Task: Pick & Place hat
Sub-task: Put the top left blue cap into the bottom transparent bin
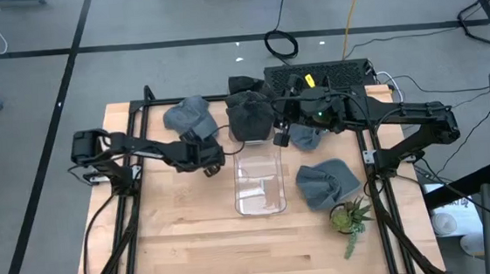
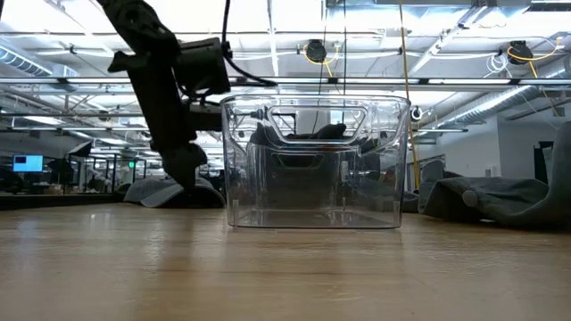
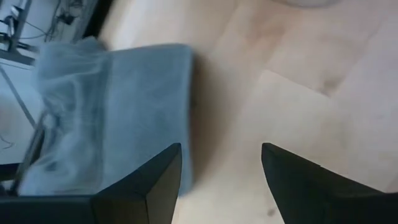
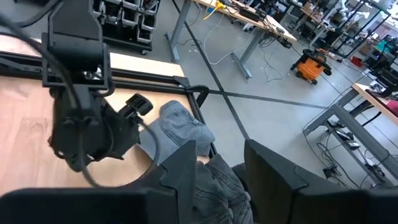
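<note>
The left gripper (image 3: 221, 174) hangs low over the surface (image 1: 183, 238), fingers apart, empty, beside a grey hat (image 3: 118, 106). The right gripper (image 4: 217, 165) has its fingers partly open above a dark hat (image 1: 250, 116) behind the bin (image 1: 258, 181); whether they grip it I cannot tell.

The right gripper (image 4: 222, 163) is standing with its fingers apart over a dark grey hat (image 4: 219, 190). At ten o'clock the other arm (image 4: 84, 121) is hanging above the wooden table (image 4: 25, 134), a grey hat (image 4: 181, 129) lying just beside it.

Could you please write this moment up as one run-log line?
left gripper: open, beside grey hat | right gripper: open, over dark hat | clear bin: no hat inside
</note>
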Controlling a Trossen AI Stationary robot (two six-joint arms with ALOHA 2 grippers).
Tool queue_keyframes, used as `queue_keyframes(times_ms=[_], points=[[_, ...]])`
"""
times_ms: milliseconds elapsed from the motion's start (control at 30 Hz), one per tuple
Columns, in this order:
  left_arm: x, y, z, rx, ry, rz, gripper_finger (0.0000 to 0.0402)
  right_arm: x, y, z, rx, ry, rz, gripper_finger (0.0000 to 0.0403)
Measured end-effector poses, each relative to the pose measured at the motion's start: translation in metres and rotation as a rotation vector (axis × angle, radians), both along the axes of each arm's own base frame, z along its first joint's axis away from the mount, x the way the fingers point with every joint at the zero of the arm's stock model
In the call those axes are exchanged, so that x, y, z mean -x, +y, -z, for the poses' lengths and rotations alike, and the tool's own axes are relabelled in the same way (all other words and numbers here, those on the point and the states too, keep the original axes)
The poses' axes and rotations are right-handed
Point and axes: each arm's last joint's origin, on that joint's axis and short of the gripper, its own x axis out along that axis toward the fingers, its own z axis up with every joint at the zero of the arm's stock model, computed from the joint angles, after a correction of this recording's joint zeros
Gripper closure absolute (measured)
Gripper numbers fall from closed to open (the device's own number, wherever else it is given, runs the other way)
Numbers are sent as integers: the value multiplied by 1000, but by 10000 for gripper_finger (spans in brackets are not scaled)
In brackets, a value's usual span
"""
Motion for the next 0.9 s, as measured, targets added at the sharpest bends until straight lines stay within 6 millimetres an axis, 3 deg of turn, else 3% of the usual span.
queue_keyframes(times_ms=[200, 633, 900], points=[[-2, -3, 15, -31, 65, -10, 179, 0, 1, 0, 5, 6, -27, 277], [-7, -6, 9, -151, 79, 31, 212, -1, 2, 0, -22, 2, -77, 277], [-9, 1, 7, -124, 120, 131, 195, -1, 2, 2, -36, 14, -72, 277]])
